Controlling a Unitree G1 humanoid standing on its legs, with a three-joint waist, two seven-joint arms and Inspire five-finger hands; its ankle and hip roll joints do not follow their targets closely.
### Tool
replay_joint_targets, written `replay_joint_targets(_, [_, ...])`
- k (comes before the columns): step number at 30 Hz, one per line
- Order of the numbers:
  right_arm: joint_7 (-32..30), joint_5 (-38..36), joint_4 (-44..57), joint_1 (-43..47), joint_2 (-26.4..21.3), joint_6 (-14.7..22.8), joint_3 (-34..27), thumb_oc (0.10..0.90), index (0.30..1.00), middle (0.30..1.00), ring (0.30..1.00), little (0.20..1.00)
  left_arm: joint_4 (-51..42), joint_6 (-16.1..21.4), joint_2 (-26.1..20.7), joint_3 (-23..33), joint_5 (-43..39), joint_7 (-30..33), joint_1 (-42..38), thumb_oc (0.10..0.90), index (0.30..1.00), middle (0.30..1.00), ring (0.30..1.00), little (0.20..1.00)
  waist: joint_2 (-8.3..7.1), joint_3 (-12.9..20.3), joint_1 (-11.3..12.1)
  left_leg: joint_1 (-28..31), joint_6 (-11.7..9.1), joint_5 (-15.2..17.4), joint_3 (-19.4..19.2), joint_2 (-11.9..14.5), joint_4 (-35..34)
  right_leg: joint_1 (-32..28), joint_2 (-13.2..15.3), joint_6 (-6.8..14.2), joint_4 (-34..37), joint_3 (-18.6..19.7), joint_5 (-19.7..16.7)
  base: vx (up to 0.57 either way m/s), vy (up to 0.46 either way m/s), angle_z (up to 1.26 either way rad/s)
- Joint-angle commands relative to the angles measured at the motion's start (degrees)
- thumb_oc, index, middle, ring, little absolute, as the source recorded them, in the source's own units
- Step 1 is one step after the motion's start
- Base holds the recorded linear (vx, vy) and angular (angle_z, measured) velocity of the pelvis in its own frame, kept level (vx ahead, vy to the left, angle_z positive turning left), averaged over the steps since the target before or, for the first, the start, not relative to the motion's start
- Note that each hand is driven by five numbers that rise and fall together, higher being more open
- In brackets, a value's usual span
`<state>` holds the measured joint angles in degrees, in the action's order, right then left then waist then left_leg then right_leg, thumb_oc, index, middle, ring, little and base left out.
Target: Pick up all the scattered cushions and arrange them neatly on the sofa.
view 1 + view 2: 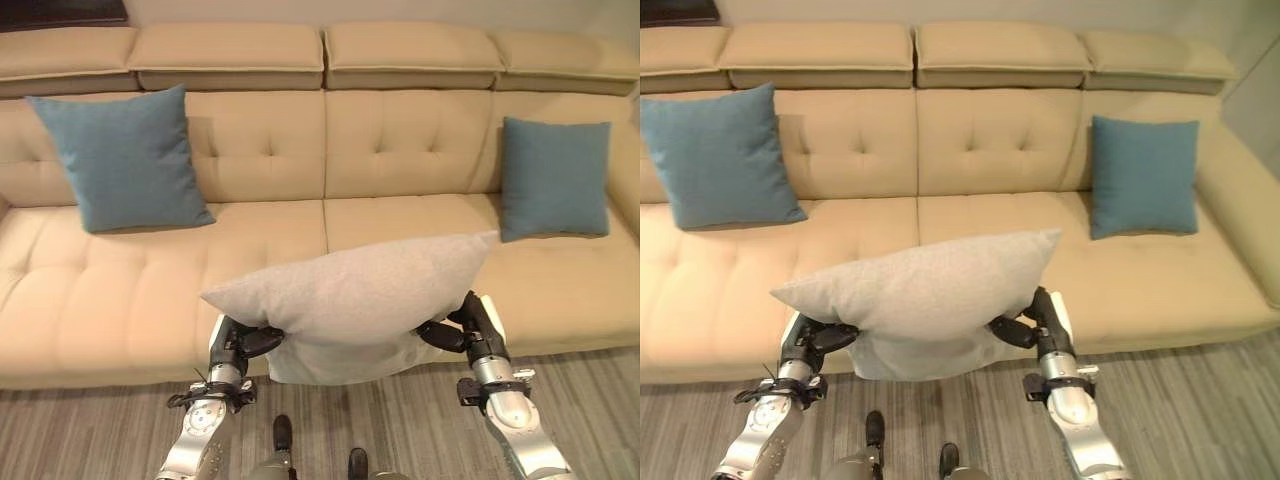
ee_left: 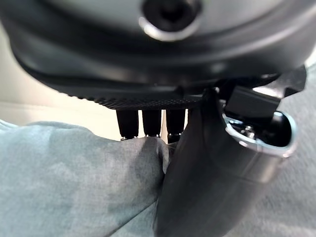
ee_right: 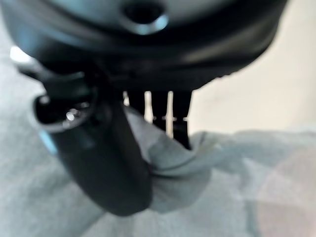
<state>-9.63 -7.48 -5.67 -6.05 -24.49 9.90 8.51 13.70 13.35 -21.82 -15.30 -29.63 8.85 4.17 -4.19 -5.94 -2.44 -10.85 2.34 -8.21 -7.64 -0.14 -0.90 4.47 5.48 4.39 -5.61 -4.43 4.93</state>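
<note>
We see grey cushion point(image 1: 350, 295) pinched by left hand point(image 1: 243, 342) and right hand point(image 1: 462, 330), above beige sofa point(image 1: 130, 300), two blue cushions point(image 1: 125, 160) upright against backrest.

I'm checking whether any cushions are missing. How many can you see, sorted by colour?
Blue cushions: 2, the left blue cushion and the right blue cushion, both leaning on the sofa backrest.
Grey cushions: 1, the grey cushion, held between left hand and right hand.
Total: 3

grey striped floor point(image 1: 90, 430), pale wall point(image 1: 970, 10)
</note>
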Motion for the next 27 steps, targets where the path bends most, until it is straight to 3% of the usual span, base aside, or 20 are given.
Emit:
replay_joint_targets(1, [3.05,0.27,8.83,7.45,2.54,7.04,2.36,0.4,0.3,0.3,0.3,0.3,-8.95,5.89,1.16,0.07,1.96,-5.22,-4.65,0.4,0.3,0.3,0.3,0.3,-1.29,4.36,1.72,0.73,-3.1,9.66,1.05,1.11,4.78,-4.52,-0.27,3.81,-2.22,1.85,0.58,0.09,0.192,-0.32])
replay_joint_targets(3, [3.46,0.41,8.82,7.95,2.76,7.03,2.71,0.4,0.3,0.3,0.3,0.3,-9.07,5.76,0.97,0.26,2.08,-5.15,-4.56,0.4,0.3,0.3,0.3,0.3,-1.27,3.93,1.76,1.29,-2.34,9.94,0.7,0.9,4.77,-2.72,0.18,4.58,-6.28,2.7,-1.19,0.07,0.185,-0.26])
replay_joint_targets(5, [3.97,0.39,8.86,9.03,3.41,6.97,3.56,0.4,0.3,0.3,0.3,0.3,-9.4,5.93,0.39,0.66,2.58,-4.56,-4.74,0.4,0.3,0.3,0.3,0.3,-0.54,2.17,1.25,2.3,-0.8,10.59,0.88,0.96,4.75,2.17,0.2,5.5,-14.99,3.98,-4.51,0.04,0.177,-0.31])
replay_joint_targets(6, [4.17,0.99,8.87,9.14,3.81,7.2,4.02,0.4,0.3,0.3,0.3,0.3,-9.02,6.1,0.54,0.86,3.04,-4.69,-4.82,0.4,0.3,0.3,0.3,0.3,-0.1,1.81,1.29,3.11,-0.53,11.48,0.92,1.01,4.86,4.44,0.5,5.31,-15.86,3.31,-3.82,0.09,0.124,-0.26])
replay_joint_targets(8, [4.24,1.35,8.91,9.35,3.73,7.31,4.18,0.4,0.3,0.3,0.3,0.3,-8.79,6.16,0.64,1.06,3.11,-4.76,-4.76,0.4,0.3,0.3,0.3,0.3,-0.05,1.86,1.14,3.98,-0.57,11.96,1.06,0.88,4.64,4.92,0.6,4.83,-13.57,2.54,-3.04,0.12,0.051,-0.27])
replay_joint_targets(9, [4.4,1.21,8.72,9.99,3.45,7.19,4.35,0.4,0.3,0.3,0.3,0.3,-8.56,6.17,0.78,1.18,2.76,-5.04,-4.45,0.4,0.3,0.3,0.3,0.3,-0.18,2.07,1.05,4.86,-0.76,12.54,0.86,0.7,4.21,5.34,0.77,4.48,-8.76,1.46,-2.69,0.17,0.001,-0.21])
replay_joint_targets(11, [4.93,0.66,8.8,10.4,2.96,7.12,4.55,0.4,0.3,0.3,0.3,0.3,-8.48,6.02,1.23,0.9,2.77,-5.25,-4.32,0.4,0.3,0.3,0.3,0.3,-0.7,2.18,0.45,6.83,-0.76,13.61,0.77,-0.15,3.54,7.18,-0.46,4.39,-1.8,0.95,-4.42,0.19,-0.001,-0.21])
replay_joint_targets(12, [4.95,0.65,8.81,10.38,2.93,7.11,4.55,0.4,0.3,0.3,0.3,0.3,-8.47,6.02,1.26,0.89,2.78,-5.25,-4.31,0.4,0.3,0.3,0.3,0.3,-0.58,2.12,0.42,6.98,-0.78,13.74,0.83,-0.06,3.53,6.93,-0.56,4.39,-1.6,0.87,-4.45,0.18,-0.001,-0.13])
replay_joint_targets(14, [4.97,0.71,8.22,10.48,2.43,7.1,4.62,0.4,0.3,0.3,0.3,0.3,-7.53,6.16,2.08,0.53,3.31,-5.05,-5.45,0.4,0.3,0.3,0.3,0.3,-1.1,1.46,-0.69,8.61,-0.81,14.57,2.28,-1.02,3.44,9.95,-2.4,5.03,2.18,2.81,-6.95,0.15,-0.019,0.06])
replay_joint_targets(18, [5.44,0.1,8.11,9.49,2.04,7.38,4.24,0.4,0.3,0.3,0.3,0.3,-6.58,6.43,2.52,-0.37,4.08,-6.04,-6.65,0.4,0.3,0.3,0.3,0.3,-1.98,1.58,-1.44,10.0,-1.19,16.27,4.32,-2.18,4.28,7.91,-2.84,4.74,4.43,5.37,-8.55,0.17,-0.083,0.42])
replay_joint_targets(23, [6.03,0.1,8.52,7.8,1.11,7.42,3.56,0.4,0.3,0.3,0.3,0.3,-6.37,6.38,3.41,-0.74,3.1,-7.16,-6.06,0.4,0.3,0.3,0.3,0.3,-1.59,3.4,-2.06,11.71,-3.33,17.52,5.96,-0.29,4.83,5.16,-3.43,3.54,5.42,4.87,-8.17,0.2,-0.133,0.19])
replay_joint_targets(24, [6.05,0.01,8.75,6.85,0.52,7.7,2.79,0.4,0.3,0.3,0.3,0.3,-6.0,6.26,3.6,-1.4,3.05,-7.48,-6.51,0.4,0.3,0.3,0.3,0.3,-1.43,3.61,-2.68,10.63,-4.82,18.28,6.22,0.82,8.26,3.78,-3.59,2.48,5.45,3.78,-6.97,0.16,-0.144,0.37])
replay_joint_targets(27, [5.61,-0.7,8.58,6.73,-0.23,7.61,2.03,0.4,0.3,0.3,0.3,0.3,-5.8,6.24,3.88,-1.85,2.51,-7.57,-7.53,0.4,0.3,0.3,0.3,0.3,-1.56,2.71,-3.27,5.27,-6.24,16.09,4.88,2.69,18.2,2.38,-3.08,0.97,4.9,1.99,-5.28,0.11,-0.099,0.64])
